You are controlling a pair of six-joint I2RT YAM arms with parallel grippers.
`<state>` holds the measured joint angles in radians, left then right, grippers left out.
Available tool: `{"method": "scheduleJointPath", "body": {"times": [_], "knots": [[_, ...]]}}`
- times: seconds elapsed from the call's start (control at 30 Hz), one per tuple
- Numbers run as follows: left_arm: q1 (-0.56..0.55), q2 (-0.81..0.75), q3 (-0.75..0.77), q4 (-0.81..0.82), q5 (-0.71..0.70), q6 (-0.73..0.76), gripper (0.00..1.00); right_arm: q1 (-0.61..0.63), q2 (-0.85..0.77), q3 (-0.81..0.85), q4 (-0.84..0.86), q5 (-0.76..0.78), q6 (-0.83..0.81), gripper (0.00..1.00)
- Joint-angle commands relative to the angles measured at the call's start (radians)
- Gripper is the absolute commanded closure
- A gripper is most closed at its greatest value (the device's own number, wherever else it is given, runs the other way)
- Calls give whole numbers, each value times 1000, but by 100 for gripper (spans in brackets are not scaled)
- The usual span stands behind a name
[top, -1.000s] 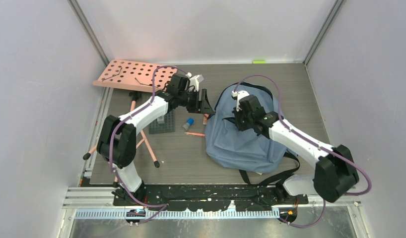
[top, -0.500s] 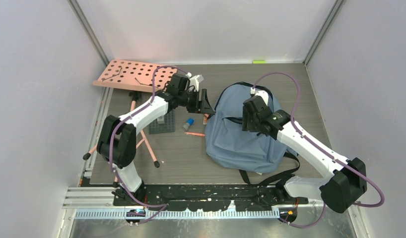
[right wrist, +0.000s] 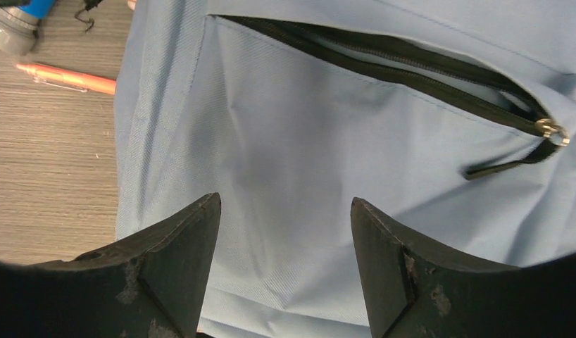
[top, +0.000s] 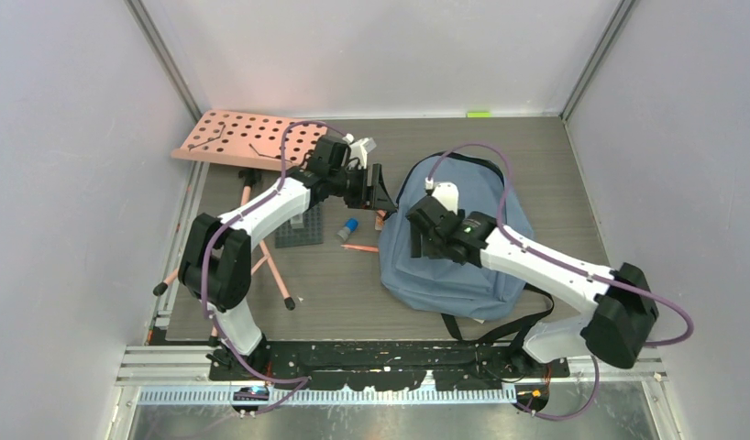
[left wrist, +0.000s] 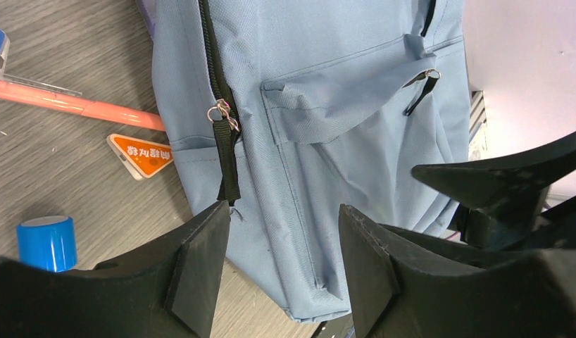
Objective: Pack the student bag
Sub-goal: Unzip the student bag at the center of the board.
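The student bag point(top: 449, 275) lies flat at centre right of the table, blue-grey, with its black straps trailing toward the near edge. Its front pocket zipper point(right wrist: 384, 60) stands partly open, the pull point(right wrist: 551, 130) at the right end. My right gripper point(right wrist: 285, 203) hovers open over the pocket's fabric, holding nothing; from above it point(top: 413, 240) sits over the bag's left half. My left gripper point(left wrist: 285, 211) is open at the bag's top left corner point(top: 387, 194), one finger beside the main zipper's black strap pull point(left wrist: 229, 165).
An orange pen point(top: 359, 247), a blue cylinder point(top: 349, 226) and an orange tag point(left wrist: 143, 153) lie just left of the bag. A grey baseplate point(top: 300, 229), a pink pegboard point(top: 248, 137) and pink rods point(top: 275, 270) fill the left side.
My right gripper has opened and swung left and nearer, from the pocket zipper's far end to above the pocket's front. The left arm has stayed put.
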<state>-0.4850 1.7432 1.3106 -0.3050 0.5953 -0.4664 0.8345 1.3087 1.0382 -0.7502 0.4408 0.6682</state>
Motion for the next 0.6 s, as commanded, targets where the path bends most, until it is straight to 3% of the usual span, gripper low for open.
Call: {"method": "scheduleJointPath", "body": {"times": [0.0,0.13,0.2,0.27,0.33,0.37,0.57], "knots": [[-4,-60,32,7,12,3,40,50,80,67,24,80,47,26],[-4,-62,32,6,12,4,40,73,141,100,-23,164,69,28],[-4,-66,32,6,12,3,40,81,168,122,-60,225,84,36],[-4,-68,32,6,11,4,40,90,183,140,-83,273,88,60],[-4,-71,32,6,12,4,40,107,187,161,-112,323,97,91],[-4,-71,32,6,11,3,40,116,185,179,-123,361,101,95],[-4,-79,30,7,12,2,40,282,192,259,-267,630,213,99]]}}
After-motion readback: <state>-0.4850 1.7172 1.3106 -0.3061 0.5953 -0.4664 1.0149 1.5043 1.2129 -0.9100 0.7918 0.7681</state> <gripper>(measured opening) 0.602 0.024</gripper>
